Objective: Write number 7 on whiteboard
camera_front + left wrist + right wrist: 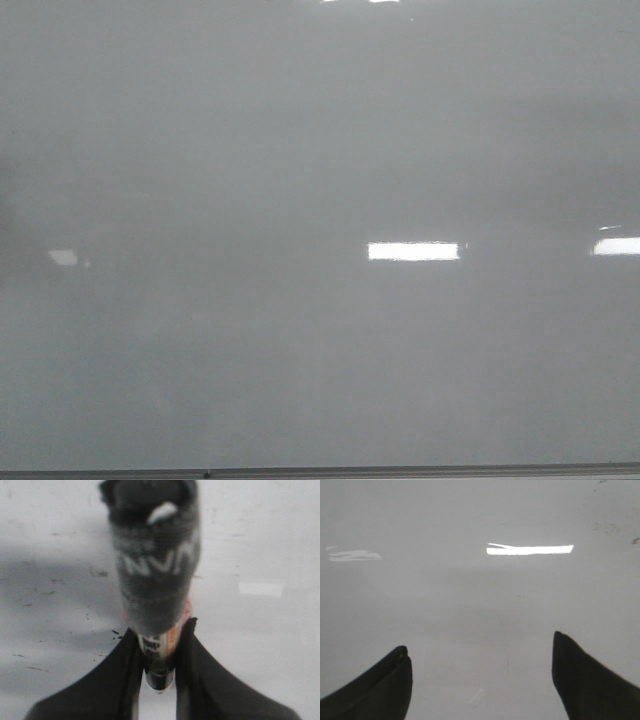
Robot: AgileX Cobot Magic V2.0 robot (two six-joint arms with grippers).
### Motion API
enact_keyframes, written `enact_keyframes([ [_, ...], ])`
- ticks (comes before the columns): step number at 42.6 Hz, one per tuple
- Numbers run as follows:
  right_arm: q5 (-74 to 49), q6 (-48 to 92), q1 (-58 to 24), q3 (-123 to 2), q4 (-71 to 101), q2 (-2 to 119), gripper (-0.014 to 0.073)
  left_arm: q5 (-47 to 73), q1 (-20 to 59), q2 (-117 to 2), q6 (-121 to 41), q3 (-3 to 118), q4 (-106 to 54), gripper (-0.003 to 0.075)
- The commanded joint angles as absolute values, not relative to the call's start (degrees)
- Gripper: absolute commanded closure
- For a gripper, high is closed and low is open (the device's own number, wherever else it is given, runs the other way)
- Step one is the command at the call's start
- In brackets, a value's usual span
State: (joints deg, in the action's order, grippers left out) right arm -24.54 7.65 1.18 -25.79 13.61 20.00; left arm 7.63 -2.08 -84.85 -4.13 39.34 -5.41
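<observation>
We see one whiteboard (pixel 300 150) filling the front view, its frame edge low, bare of strokes. Left gripper (pixel 159 652): jaws clamped on one marker (pixel 155 580), long axis running straight out from the jaws toward the board. Right gripper (pixel 482 672): jaws wide, holding nothing, over the board.

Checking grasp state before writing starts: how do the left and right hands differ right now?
The left hand is shut on a dark marker, its fingers pressed against the barrel; the right hand holds nothing.
The left hand's fingers sit close together; the right hand's fingers are spread wide apart.
Both have black fingers and face the pale whiteboard, which shows no 7 in the front view.
</observation>
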Motion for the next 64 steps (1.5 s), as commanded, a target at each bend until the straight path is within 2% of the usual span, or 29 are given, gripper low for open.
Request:
enact_keyframes([
  [1,-19.65,7.85,1.16,-27.92,14.1,20.88,0.0,11.23,-1.82,-81.31,-3.38,42.22,-6.04,0.0741],
  [11,-20.7,7.85,1.16,-27.92,14.1,21.02,0.0,38.73,-1.15,-75.46,-4.2,53.65,-5.92,0.0741],
  [16,-24.92,7.91,0.87,-28.98,14.1,22.36,0.0,46.5,1.61,-73.0,-9.16,59.13,-5.92,0.0741],
  [24,-32.42,12.15,-3.6,-34.4,14.69,27.73,0.0,43.95,10.96,-67.93,-19.18,60.89,-6.27,0.0741],
  [36,-47.36,28.06,-17.83,-47.93,24.14,40.68,0.0,39.06,29.1,-61.08,-33.26,60.89,-6.27,0.0741],
  [49,-50.83,38.25,-34.08,-60.94,26.86,53.79,0.0,38.96,45.47,-60.3,-34.52,60.89,-6.27,0.0741],
  [56,-50.87,39.44,-40.07,-67.99,26.79,60.68,0.0,38.88,49.08,-60.3,-34.52,60.89,-6.27,0.0741],
  [64,-51.63,41.28,-44.04,-75.73,26.35,67.23,0.0,38.88,49.34,-60.3,-34.52,60.89,-5.79,0.0741],
])
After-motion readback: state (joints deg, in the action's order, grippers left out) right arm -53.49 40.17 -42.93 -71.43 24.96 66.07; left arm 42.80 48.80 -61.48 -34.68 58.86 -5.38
